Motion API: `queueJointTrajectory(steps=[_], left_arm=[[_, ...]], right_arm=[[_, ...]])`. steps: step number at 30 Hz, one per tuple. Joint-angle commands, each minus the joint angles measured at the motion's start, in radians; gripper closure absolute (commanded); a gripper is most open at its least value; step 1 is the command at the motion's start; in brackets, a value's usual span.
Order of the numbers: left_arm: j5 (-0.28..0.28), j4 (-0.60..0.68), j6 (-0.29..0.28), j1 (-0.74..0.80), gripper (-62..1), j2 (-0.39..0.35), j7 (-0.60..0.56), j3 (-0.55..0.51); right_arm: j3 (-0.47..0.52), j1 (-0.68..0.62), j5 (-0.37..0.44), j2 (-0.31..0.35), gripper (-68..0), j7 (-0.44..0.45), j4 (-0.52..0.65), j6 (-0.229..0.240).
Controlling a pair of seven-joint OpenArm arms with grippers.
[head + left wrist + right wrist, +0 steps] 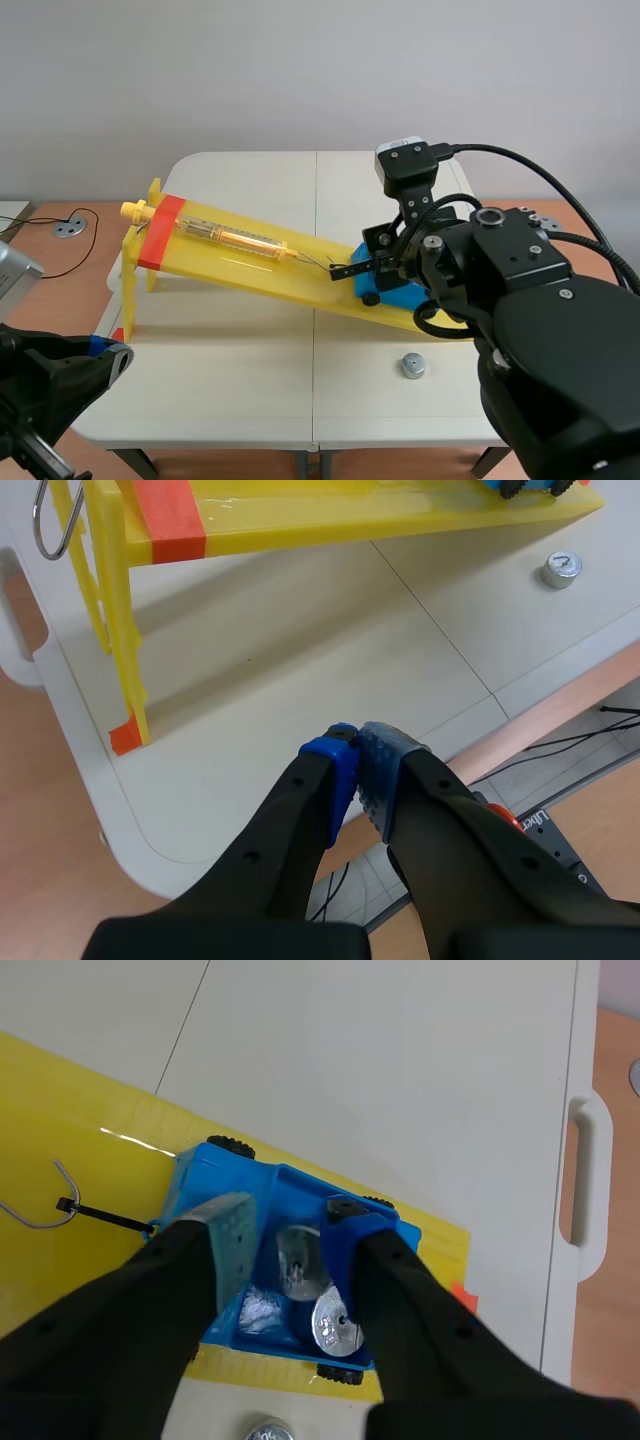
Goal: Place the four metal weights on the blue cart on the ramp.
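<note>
Scene view, ramp: a long yellow plastic ramp (pixel 250 265) is seen on the white table (pixel 250 400), raised at its left end and sloping down toward the right.
Scene view, cart: the small blue plastic cart (pixel 405 297) is found at the ramp's low end, directly under the right gripper (pixel 383 262).
Scene view, loose weight: one round metal weight (pixel 413 366) is left lying on the table, near the ramp's low end but apart from it.
Scene view, scale: a yellow tube-shaped spring scale (pixel 235 238) is laid along the ramp's upper half.
Left wrist view, left gripper: the left gripper (pixel 357 755) is held over the table's near edge; its jaws are closed, pad against pad, with nothing between.
Left wrist view, ahead: the ramp's raised end and, farther off, the round metal weight are seen.
Right wrist view, jaws: the right gripper's jaws are spread apart and lowered into the cart.
Right wrist view, load: a tilted metal weight (pixel 296 1260) is seen between the fingers, with blue floor showing between it and one pad; a flat metal weight (pixel 335 1326) is lying beside it; a third metal weight (pixel 260 1306) is partly hidden.
Right wrist view, hook: a thin wire hook (pixel 40 1205) is tied to the cart's end.
</note>
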Motion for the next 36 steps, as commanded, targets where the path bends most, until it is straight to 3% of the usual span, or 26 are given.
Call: queueJointTrajectory(steps=[1, 5, 11, 16, 25, 31, 36], left_arm=[[-0.074, 0.045, -0.028, -0.02, -4.0, 0.021, -0.097, -0.015], [-0.074, 0.045, -0.028, -0.02, -4.0, 0.021, -0.097, -0.015], [-0.074, 0.045, -0.028, -0.02, -4.0, 0.021, -0.097, -0.015], [-0.074, 0.045, -0.028, -0.02, -4.0, 0.021, -0.097, -0.015], [-0.074, 0.045, -0.028, -0.02, -4.0, 0.021, -0.097, -0.015], [-0.074, 0.045, -0.028, -0.02, -4.0, 0.021, -0.097, -0.015], [-0.074, 0.045, -0.028, -0.02, -4.0, 0.021, -0.097, -0.015]], right_arm=[[0.003, 0.127, 0.006, 0.004, -22.8, 0.132, 0.081, -0.045], [0.012, 0.117, 0.007, 0.028, -23.4, 0.099, 0.135, -0.044], [0.013, 0.055, 0.008, 0.116, -23.4, 0.05, 0.294, -0.039], [0.042, -0.029, 0.061, 0.203, -23.4, 0.01, 0.408, 0.001], [0.166, -0.21, 0.291, 0.346, -23.4, -0.063, 0.558, 0.132], [0.274, -0.314, 0.44, 0.407, -24.8, -0.109, 0.618, 0.253], [0.312, -0.361, 0.456, 0.409, -28.0, -0.096, 0.613, 0.302]])
